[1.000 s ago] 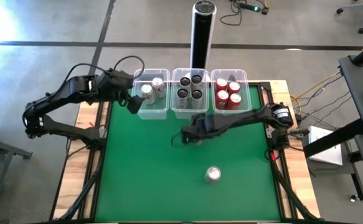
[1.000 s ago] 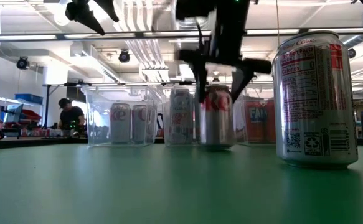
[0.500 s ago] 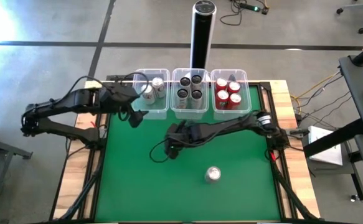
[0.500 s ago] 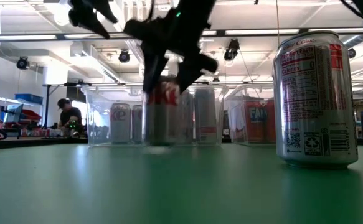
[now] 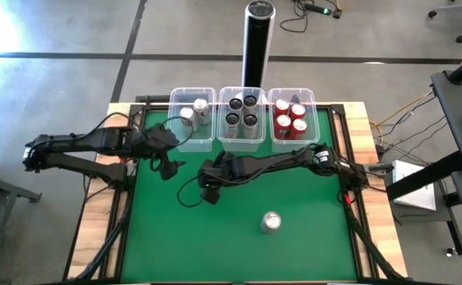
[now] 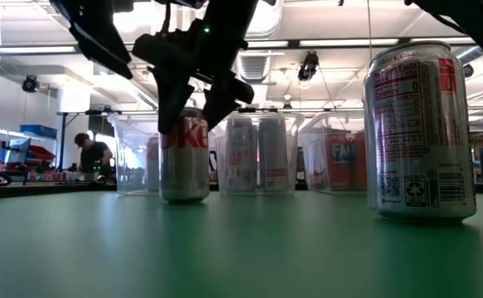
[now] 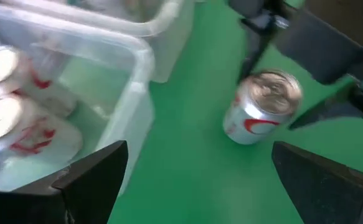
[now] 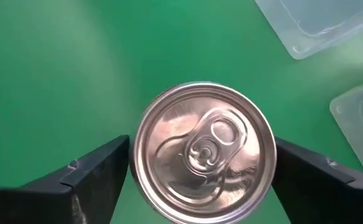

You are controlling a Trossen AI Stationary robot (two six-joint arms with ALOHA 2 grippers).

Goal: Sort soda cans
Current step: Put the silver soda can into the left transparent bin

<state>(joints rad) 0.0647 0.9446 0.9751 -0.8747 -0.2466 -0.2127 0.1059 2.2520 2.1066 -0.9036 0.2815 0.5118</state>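
Right jaws (image 8: 193,171) straddling upright silver can (image 8: 205,151), arm stretched across mat

Green-topped table (image 5: 238,245), three clear bins (image 5: 192,127) along its far edge, two silver cans (image 5: 271,222) standing apart

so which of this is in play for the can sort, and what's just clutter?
In play:
- silver can between right gripper fingers
- loose silver can on the mat
- binned cans: silver, black, red
- three clear bins
- left gripper, open nearby

Clutter:
- black cylinder post
- floor cables
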